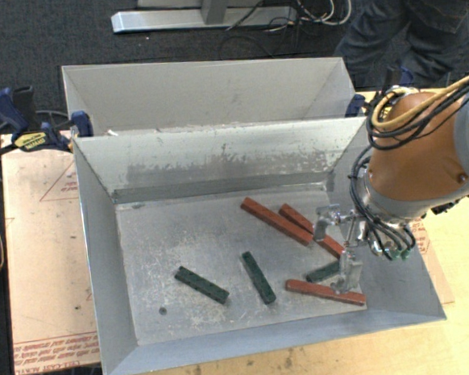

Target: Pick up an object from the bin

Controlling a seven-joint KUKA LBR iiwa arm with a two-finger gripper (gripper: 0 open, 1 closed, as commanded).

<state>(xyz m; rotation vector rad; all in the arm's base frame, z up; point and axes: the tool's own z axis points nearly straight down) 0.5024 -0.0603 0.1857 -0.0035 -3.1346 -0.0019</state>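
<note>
My gripper [342,249] is low in the bin's right part, its fingers spread apart and open. One fingertip [329,221] stands beside two red sticks, a long one [271,218] and a shorter one [300,220] whose lower end runs into the gap between the fingers. The other fingertip [351,277] is down by a short dark green stick [322,274] and a red stick [323,290] lying flat near the bin's front right corner. I cannot tell whether the fingers touch any of them.
Two more dark green sticks lie flat on the bin floor to the left, one in the middle [258,277] and one further left [201,285]. The arm with its orange cover hangs over the bin's right wall.
</note>
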